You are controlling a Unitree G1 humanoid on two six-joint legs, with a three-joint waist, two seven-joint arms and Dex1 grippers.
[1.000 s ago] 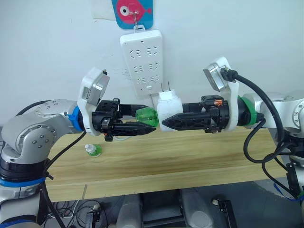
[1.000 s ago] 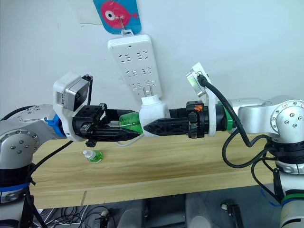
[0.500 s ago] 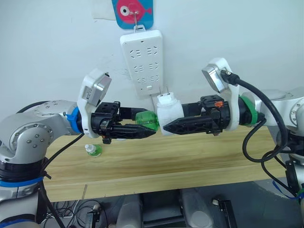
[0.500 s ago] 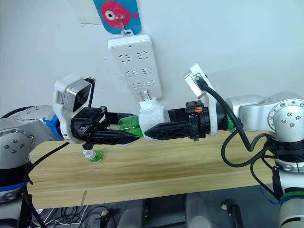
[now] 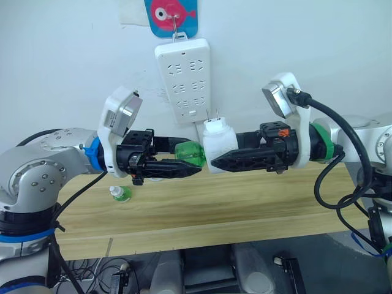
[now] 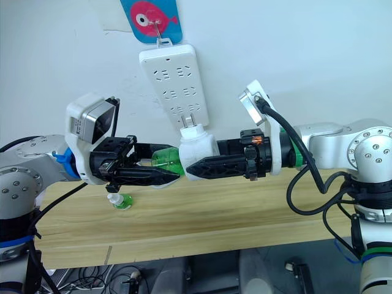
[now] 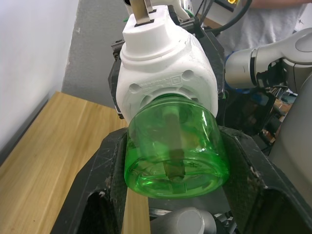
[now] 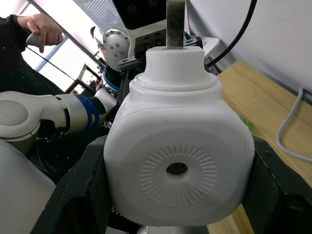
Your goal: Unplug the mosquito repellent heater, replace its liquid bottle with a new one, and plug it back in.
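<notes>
While gripped, green bottle [image 7: 173, 158] seemingly holds wick, heater [image 8: 178, 161] attached

The white rounded heater [image 5: 218, 141] is held in the air in front of the wall, unplugged, its two metal prongs pointing up. The capless green bottle [image 5: 190, 153] sticks out sideways from its underside, still seated in it, a wick visible inside. The spare green bottle [image 5: 120, 193] with its whitish cap stands upright on the wooden desk [image 5: 245, 202], well apart from both.

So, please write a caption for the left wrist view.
Left claw grips the green bottle still attached to the unplugged white heater.
</notes>
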